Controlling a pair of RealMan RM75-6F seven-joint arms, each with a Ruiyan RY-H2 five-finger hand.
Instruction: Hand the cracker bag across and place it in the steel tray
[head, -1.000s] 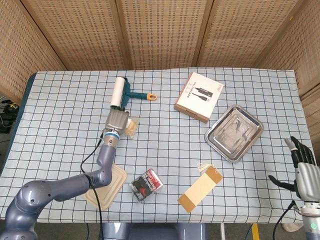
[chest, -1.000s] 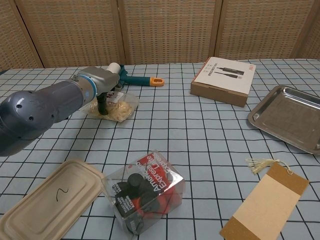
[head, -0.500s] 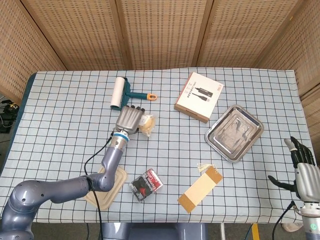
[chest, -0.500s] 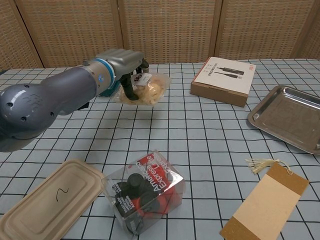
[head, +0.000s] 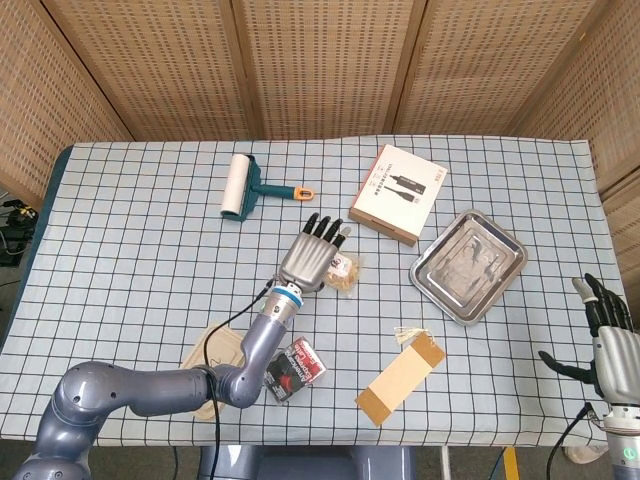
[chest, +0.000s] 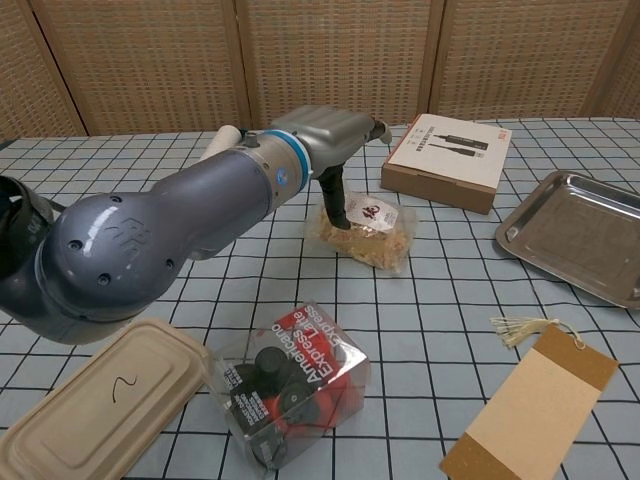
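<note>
Under the left hand (head: 311, 258), the cracker bag (chest: 364, 234) rests on the table (head: 140, 220).

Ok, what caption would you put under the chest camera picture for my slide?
Open left hand above the cracker bag on the checked table, with the steel tray waiting off to the right.

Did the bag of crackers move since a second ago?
Yes. The cracker bag moved rightward, away from the lint roller and toward the steel tray.
</note>
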